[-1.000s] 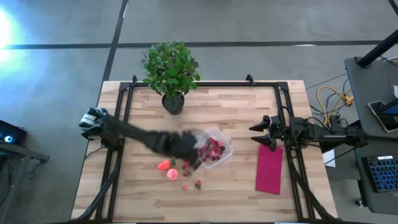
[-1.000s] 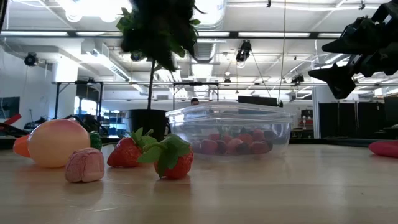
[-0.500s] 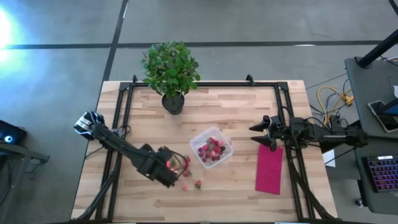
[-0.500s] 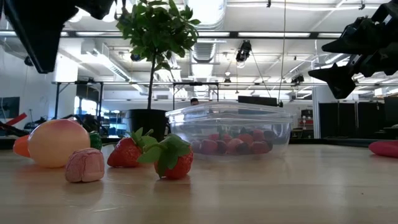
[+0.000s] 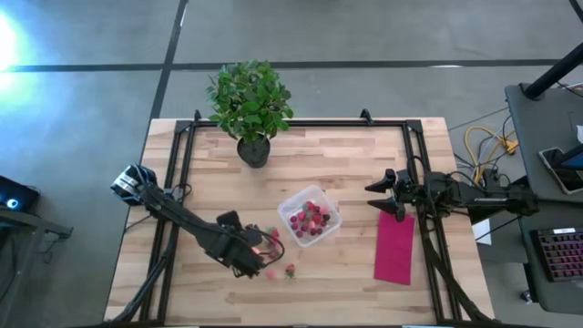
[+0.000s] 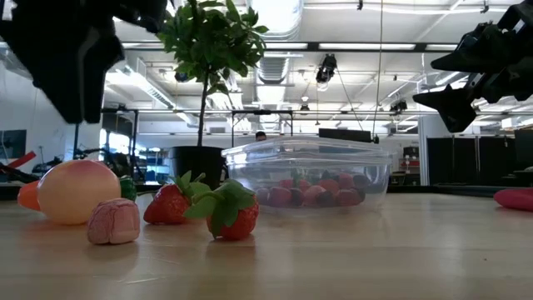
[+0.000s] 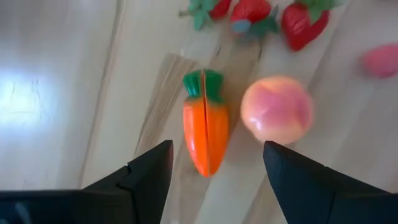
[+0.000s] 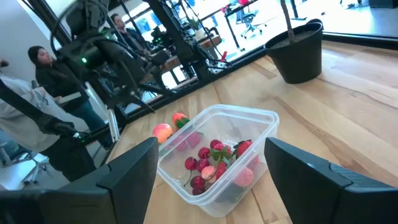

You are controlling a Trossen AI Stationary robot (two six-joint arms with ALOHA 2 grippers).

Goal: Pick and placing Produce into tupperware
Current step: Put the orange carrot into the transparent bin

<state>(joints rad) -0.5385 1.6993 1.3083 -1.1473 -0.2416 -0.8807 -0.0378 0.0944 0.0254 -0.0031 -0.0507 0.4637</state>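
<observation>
My left gripper (image 5: 253, 261) (image 7: 217, 146) hangs open above the loose produce near the table's front. Straight below it lie an orange carrot with a green top (image 7: 205, 129) and a round pink-orange fruit (image 7: 277, 111) (image 6: 75, 190); it touches neither. Strawberries (image 6: 229, 208) (image 7: 303, 22) and a small pink piece (image 6: 114, 222) lie beside them. The clear tupperware (image 5: 310, 219) (image 8: 217, 158) stands mid-table with small red berries inside. My right gripper (image 5: 372, 198) (image 8: 211, 142) waits open, raised to the right of the tupperware.
A potted leafy plant (image 5: 250, 105) stands at the far edge behind the tupperware. A flat magenta cloth (image 5: 394, 246) lies under my right arm. Black frame rails (image 5: 182, 155) run along the table's sides. People (image 8: 43, 62) stand beyond the table's left side.
My left gripper has swung from over the tupperware toward the table's near-left and has come down some way over the loose carrot and round fruit. The produce and the tupperware have stayed in place.
</observation>
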